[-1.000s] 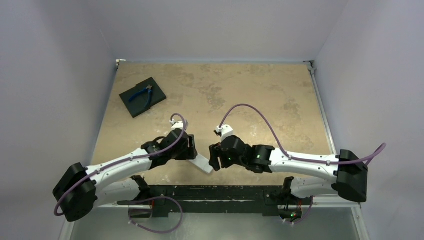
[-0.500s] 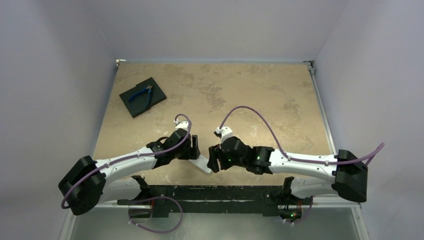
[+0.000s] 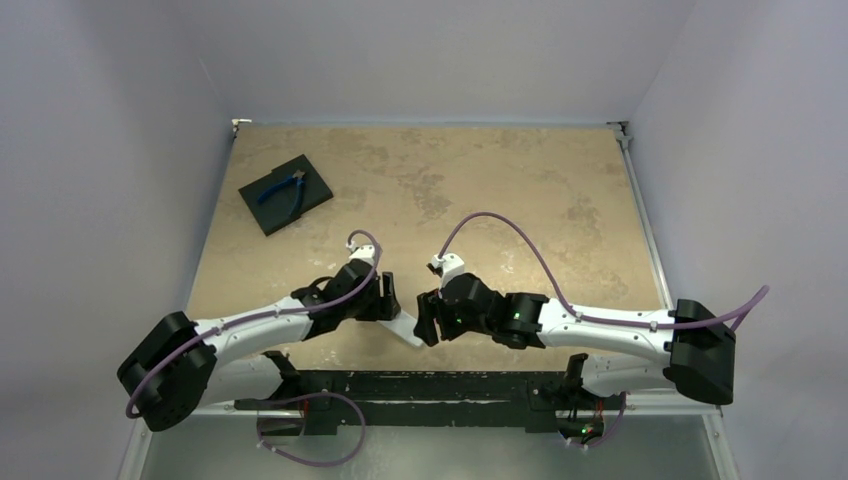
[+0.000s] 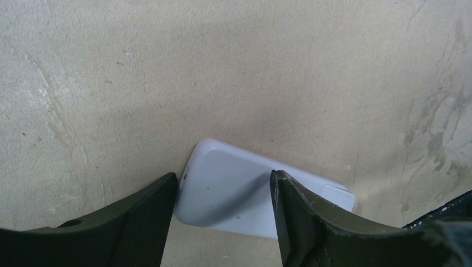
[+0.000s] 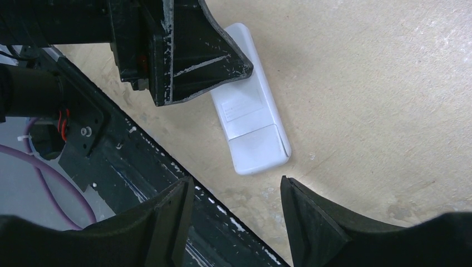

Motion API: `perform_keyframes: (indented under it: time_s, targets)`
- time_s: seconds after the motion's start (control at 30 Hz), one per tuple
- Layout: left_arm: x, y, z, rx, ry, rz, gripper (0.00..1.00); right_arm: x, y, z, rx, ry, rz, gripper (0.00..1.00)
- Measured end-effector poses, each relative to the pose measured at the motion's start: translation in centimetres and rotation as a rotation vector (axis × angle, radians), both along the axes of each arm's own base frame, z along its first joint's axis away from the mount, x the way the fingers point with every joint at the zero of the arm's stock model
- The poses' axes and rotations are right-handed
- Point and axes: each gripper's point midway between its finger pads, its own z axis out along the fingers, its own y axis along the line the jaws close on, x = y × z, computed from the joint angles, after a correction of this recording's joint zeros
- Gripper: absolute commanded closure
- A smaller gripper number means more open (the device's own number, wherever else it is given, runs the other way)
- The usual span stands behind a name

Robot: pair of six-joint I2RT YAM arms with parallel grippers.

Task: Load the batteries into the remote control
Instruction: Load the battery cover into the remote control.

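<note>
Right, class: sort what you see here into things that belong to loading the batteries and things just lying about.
Belongs to the job: remote control, white back up; left end effector, open over it; right end effector, open, facing it. No batteries in view.
Just lying about: blue-handled pliers; black pad beneath them.

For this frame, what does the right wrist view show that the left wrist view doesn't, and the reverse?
Only the right wrist view shows the remote control's full plain back, label and cover end included, plus the black frame along the near edge. Only the left wrist view shows the left hand's fingers close up, one beside the remote's rounded end and one overlapping it. Both show the white remote lying on the tan table with the left hand over it.
</note>
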Motion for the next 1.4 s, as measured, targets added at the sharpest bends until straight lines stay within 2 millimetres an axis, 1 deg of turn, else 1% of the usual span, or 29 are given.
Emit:
perform_keyframes:
  time_s: [0.33, 0.63, 0.77, 0.9, 1.1, 1.23, 1.4]
  targets:
    - [-0.9, -0.5, 0.1, -0.05, 0.017, -0.028, 0.39, 0.0, 0.0, -0.2, -0.002, 0.006, -0.004, 0.34]
    - [-2.2, -0.9, 0.3, -0.111, 0.053, -0.044, 0.39, 0.0, -0.1, -1.3, -0.033, 0.028, -0.021, 0.35]
    - [-2.7, -1.0, 0.3, -0.135, 0.07, -0.047, 0.4, 0.3, -0.5, -1.7, -0.048, 0.032, -0.055, 0.39]
    - [-3.1, -1.0, 0.3, -0.156, 0.08, -0.05, 0.41, 0.5, -1.1, -2.2, -0.072, 0.04, -0.096, 0.46]
    - [-3.7, -1.2, 0.4, -0.199, 0.089, -0.047, 0.42, 0.8, -2.3, -3.7, -0.137, 0.06, -0.166, 0.56]
    - [-4.1, -1.3, 0.4, -0.234, 0.096, -0.047, 0.43, 1.0, -2.8, -4.1, -0.155, 0.066, -0.204, 0.59]
    - [-4.6, -1.4, 0.4, -0.263, 0.109, -0.045, 0.47, 1.2, -3.3, -4.3, -0.164, 0.068, -0.244, 0.63]
